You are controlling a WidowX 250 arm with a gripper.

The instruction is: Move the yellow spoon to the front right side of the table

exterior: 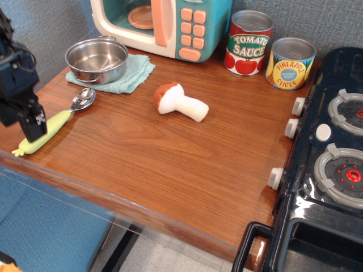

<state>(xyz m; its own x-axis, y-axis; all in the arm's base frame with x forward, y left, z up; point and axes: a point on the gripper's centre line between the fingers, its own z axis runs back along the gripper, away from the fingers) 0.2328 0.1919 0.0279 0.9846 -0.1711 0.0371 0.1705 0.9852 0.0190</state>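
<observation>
The yellow spoon [58, 119] lies on the table [170, 164] near its front left corner, with its silver bowl pointing back right and its pale yellow-green handle pointing front left. My black gripper [20, 126] is at the left edge of the view, low over the end of the handle. Its jaws look open. One finger [33, 122] covers part of the handle; the other is partly cut off by the frame edge. I cannot tell whether the finger touches the spoon.
A toy mushroom [178, 102] lies mid-table. A steel pot [96, 59] stands on a teal cloth at the back left, by a toy microwave [170, 25]. Two cans [248, 42] stand at the back. A black toy stove [329, 164] fills the right side.
</observation>
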